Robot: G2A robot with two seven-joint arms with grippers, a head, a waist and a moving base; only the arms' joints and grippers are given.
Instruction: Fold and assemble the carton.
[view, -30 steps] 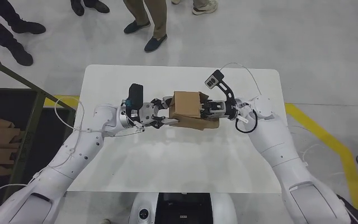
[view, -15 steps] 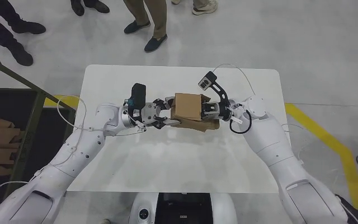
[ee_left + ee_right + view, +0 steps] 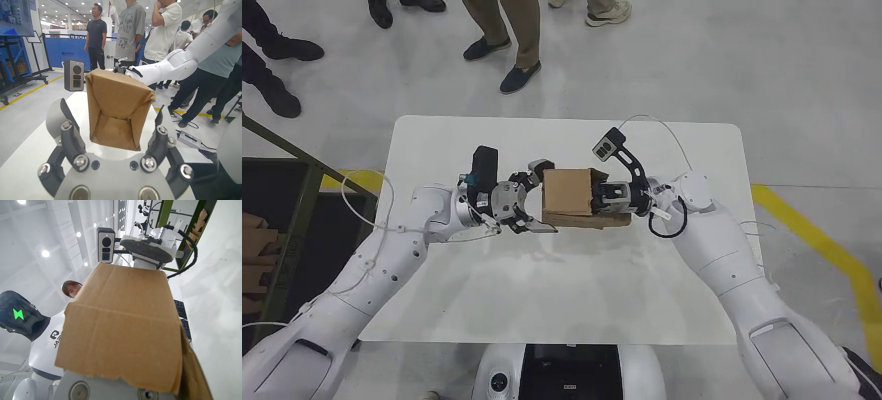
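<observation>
Top view: the carton (image 3: 569,194) was held clear of the bench (image 3: 442,290), gripped at one end by the right hand (image 3: 608,195). The left hand (image 3: 535,197) stood spread wide just off the opposite end. Left wrist view: the facing end flaps were partly tucked inward. Right wrist view: a carton panel lay close over the wrist. Risk: an off-centre push could crumple a flap or twist the carton out of its one-ended hold.

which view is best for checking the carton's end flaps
The left wrist view: the carton has its end toward that camera, so the flaps folded inward show plainly. The top view gives its upper face from above; the right wrist view gives a flat side panel up close.
</observation>
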